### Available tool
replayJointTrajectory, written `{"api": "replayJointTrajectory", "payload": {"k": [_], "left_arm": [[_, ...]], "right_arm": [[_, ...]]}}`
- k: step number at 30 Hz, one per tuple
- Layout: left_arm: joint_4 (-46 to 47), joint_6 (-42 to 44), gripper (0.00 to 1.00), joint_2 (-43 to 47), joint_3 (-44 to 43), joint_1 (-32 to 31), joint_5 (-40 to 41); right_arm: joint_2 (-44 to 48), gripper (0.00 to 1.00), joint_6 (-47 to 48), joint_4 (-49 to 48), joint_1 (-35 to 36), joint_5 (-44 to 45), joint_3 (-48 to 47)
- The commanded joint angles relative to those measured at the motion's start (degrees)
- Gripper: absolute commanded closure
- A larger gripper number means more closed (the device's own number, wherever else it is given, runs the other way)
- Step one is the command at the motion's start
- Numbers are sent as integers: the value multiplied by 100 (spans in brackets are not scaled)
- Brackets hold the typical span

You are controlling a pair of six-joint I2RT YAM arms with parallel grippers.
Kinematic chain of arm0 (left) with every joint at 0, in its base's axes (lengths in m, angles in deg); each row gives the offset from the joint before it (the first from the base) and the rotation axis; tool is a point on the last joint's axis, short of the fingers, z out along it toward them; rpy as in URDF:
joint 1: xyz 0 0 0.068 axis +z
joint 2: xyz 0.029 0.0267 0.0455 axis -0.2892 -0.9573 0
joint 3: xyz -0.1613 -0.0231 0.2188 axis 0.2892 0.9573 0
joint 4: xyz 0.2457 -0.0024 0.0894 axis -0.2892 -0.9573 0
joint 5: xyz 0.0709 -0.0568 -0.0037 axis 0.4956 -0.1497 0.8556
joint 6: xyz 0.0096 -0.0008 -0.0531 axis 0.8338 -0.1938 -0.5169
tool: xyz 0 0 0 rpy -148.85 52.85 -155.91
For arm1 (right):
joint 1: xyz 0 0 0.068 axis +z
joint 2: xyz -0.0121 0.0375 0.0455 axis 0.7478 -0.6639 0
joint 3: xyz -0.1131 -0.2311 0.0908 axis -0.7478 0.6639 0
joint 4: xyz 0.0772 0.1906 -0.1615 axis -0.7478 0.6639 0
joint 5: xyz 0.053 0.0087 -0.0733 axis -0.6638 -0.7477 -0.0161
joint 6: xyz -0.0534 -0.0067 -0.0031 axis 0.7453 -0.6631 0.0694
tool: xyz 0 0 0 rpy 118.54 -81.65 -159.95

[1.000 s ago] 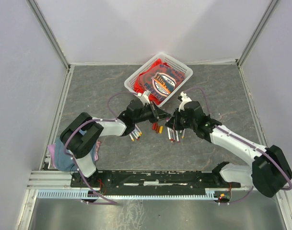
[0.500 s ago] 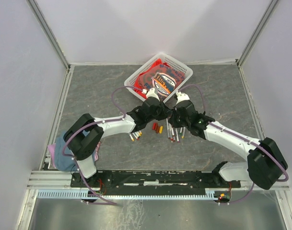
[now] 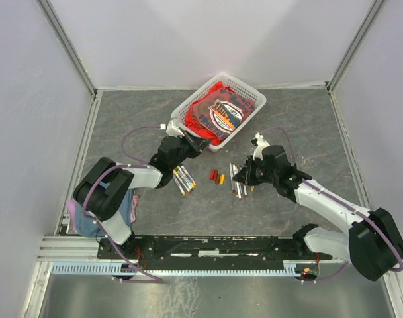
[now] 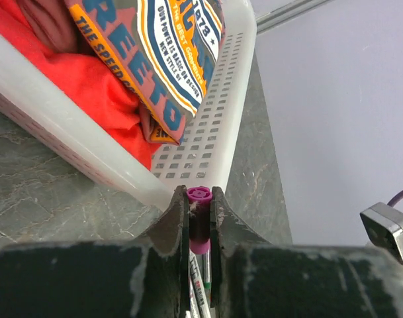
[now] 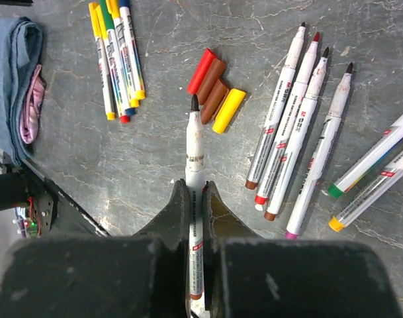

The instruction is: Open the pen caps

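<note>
The left gripper (image 4: 200, 207) is clamped on a stubby purple plastic pen cap (image 4: 199, 195), just beside the white perforated plastic basket (image 4: 208, 132) toward the far edge of the grey stone-patterned tabletop (image 5: 155, 165). The right gripper (image 5: 195, 192) pinches an uncapped white pen barrel (image 5: 194, 142). Loose red, brown and yellow pen caps (image 5: 214, 89) lie mid-tabletop.

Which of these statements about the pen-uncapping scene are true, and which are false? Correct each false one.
1. The left end effector grips a purple cap. True.
2. The right end effector holds a capped pen. False: the pen has its tip bare.
3. The four loose caps lie inside the white basket. False: they lie on the table, and the basket holds clothing.
4. A blue cloth lies near the left arm's base. True.
</note>
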Motion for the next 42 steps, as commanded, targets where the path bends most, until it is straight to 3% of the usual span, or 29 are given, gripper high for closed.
{"api": "replayJointTrajectory", "payload": {"k": [1,8,13,24,42], "left_arm": [[446,61,97,70,-28,-52,-399],[-2356,1246,97,420,-673,-506,412],[-3487,1690,97,424,-932,-903,1227],[-3844,1825,95,80,-978,-1062,1555],[-3876,1798,75,-308,-1070,-1110,1499]], "right_arm": [[165,99,138,156,-72,-102,-194],[-289,99,510,1203,-68,1011,-765],[-683,97,454,1272,-60,1240,-970],[-1313,89,395,1159,52,1574,-1238],[-1857,80,349,936,114,1788,-1344]]}}
